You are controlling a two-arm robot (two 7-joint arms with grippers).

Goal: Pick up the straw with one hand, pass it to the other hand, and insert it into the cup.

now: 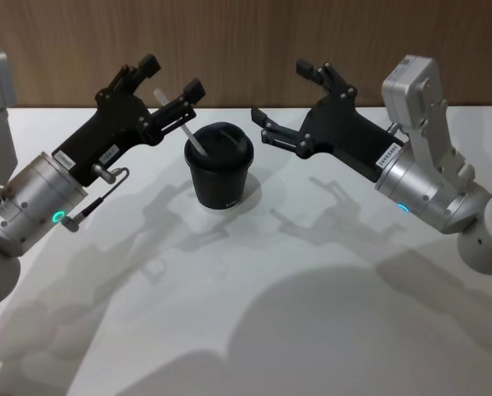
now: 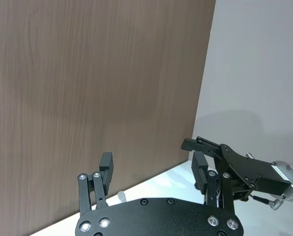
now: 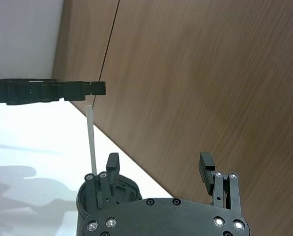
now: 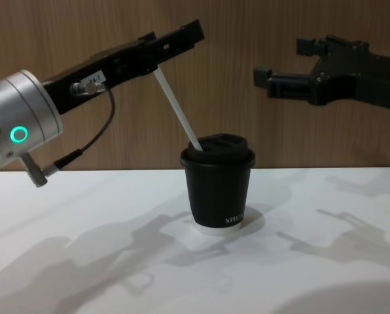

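The black lidded cup (image 1: 219, 177) (image 4: 219, 190) stands upright on the white table. The white straw (image 1: 180, 124) (image 4: 177, 108) (image 3: 91, 137) leans to the left, its lower end in the lid's opening. Its top end lies between the spread fingers of my left gripper (image 1: 173, 74) (image 4: 182, 36) (image 2: 153, 160), which has a silver wrist and a green ring and is open. The straw's tip (image 2: 121, 196) sits close to one finger. My right gripper (image 1: 281, 91) (image 4: 281, 60) (image 3: 159, 158) hovers open and empty above and to the right of the cup.
The white table (image 1: 229, 330) stretches toward me with only shadows on it. A brown wood-panel wall (image 1: 246, 41) rises just behind the cup and both grippers. A dark cable (image 4: 93, 140) hangs from the left wrist.
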